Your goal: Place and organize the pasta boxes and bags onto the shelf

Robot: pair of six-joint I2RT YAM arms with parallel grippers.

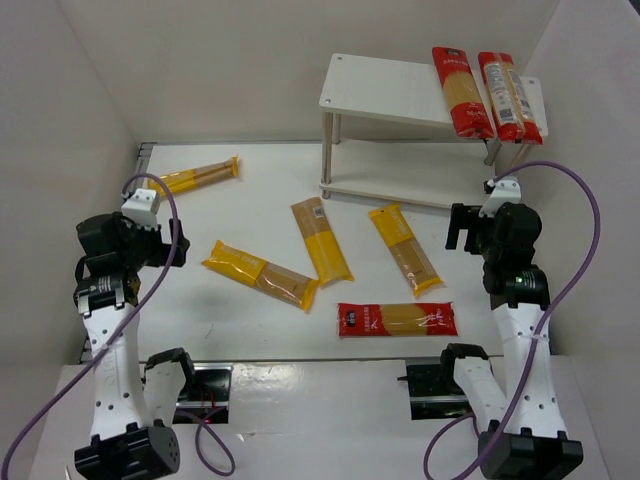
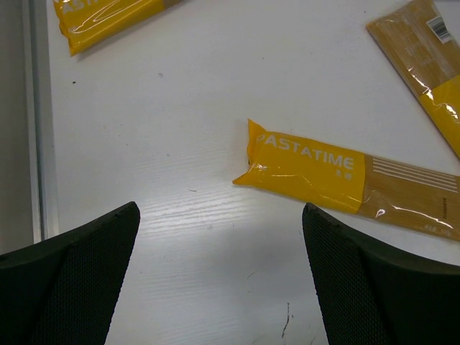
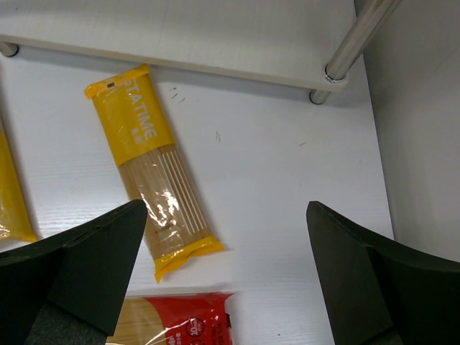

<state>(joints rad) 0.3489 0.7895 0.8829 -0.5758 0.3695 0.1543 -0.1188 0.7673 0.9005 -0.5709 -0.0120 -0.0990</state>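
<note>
Left claw [image 2: 221, 215] and right claw [image 3: 226, 208] both gape empty above the table [image 2: 180, 108], apparently poised to pick. A yellow packet [image 2: 316, 172] lies just ahead of the left claw. The shelf [image 3: 180, 32] stands beyond the right claw, with two red packets [image 1: 462, 92] side by side on top, likely grouped by kind.

White tabletop [image 1: 250, 215] inside plain off-white walls [image 1: 200, 70], under soft, even light.

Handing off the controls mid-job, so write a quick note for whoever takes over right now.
Left gripper: open, empty, above the table.
Right gripper: open, empty, near the shelf.
Done: two red-ended packets lie on the shelf's top board, right end.
To do: four yellow packets and one red-ended packet on the table.
</note>
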